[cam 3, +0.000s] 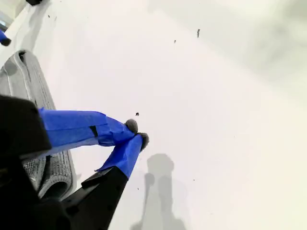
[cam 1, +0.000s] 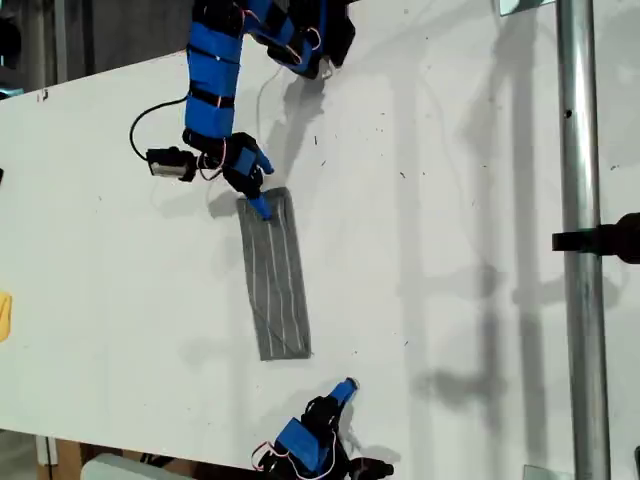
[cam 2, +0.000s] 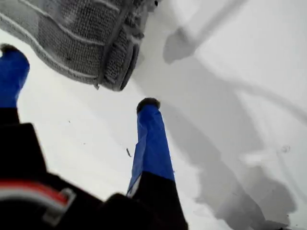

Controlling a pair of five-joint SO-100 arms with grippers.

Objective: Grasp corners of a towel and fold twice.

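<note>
My second gripper, at exterior view's 6 o'clock: tips pressed together, nothing between, over white table, near towel's 6 o'clock end. Towel: narrow folded strip mid-table, long axis roughly 12-to-6 in exterior view, stripes lengthwise. My first gripper at strip's 12 o'clock end, fingers spread, pinching nothing.

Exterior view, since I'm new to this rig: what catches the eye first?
A grey striped towel, folded into a narrow strip, lies on the white table, left of centre in the exterior view. My first gripper is open at its upper end; my second gripper is shut, below its lower end.
</note>
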